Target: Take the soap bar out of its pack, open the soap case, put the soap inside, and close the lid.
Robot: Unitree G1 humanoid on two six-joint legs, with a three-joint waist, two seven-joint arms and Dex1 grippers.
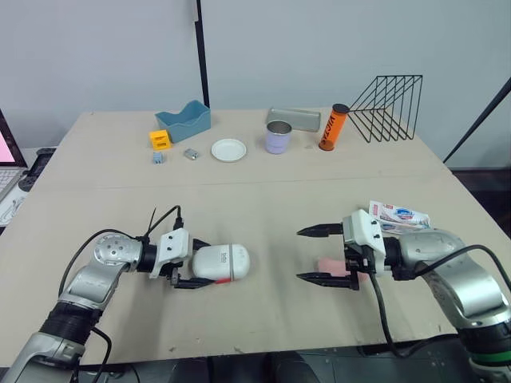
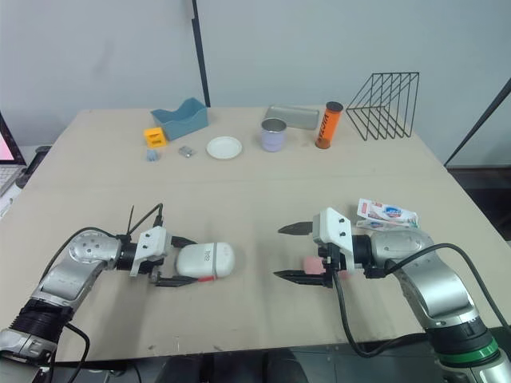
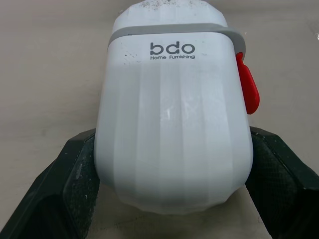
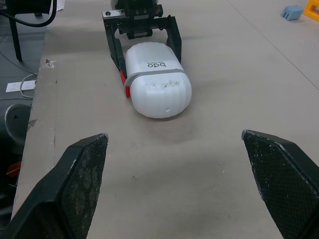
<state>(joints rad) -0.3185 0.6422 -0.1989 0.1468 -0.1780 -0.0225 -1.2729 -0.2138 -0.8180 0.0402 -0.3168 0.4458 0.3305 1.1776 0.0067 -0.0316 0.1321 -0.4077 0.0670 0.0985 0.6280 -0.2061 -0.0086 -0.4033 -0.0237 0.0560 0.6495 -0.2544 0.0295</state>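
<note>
The white soap case [image 1: 220, 262] lies on its side at the front left of the table, lid closed, with a red latch [image 3: 247, 89] on one flank. My left gripper [image 1: 196, 263] is shut on the case's near end, and both black fingers [image 3: 65, 194] press its sides. A pink soap bar [image 1: 329, 265] lies bare on the table at the front right. My right gripper [image 1: 302, 255] is open, its fingers spread wide just left of the soap and pointing at the case [image 4: 157, 84]. The printed soap pack [image 1: 399, 215] lies flat behind the right wrist.
Along the far edge stand a blue tray [image 1: 184, 120], an orange block [image 1: 160, 140], a white plate [image 1: 229, 150], a purple cup [image 1: 278, 137], a metal tray [image 1: 294, 118], an orange tube [image 1: 334, 128] and a black wire rack [image 1: 389, 108]. A laptop [image 1: 6, 155] sits off the left side.
</note>
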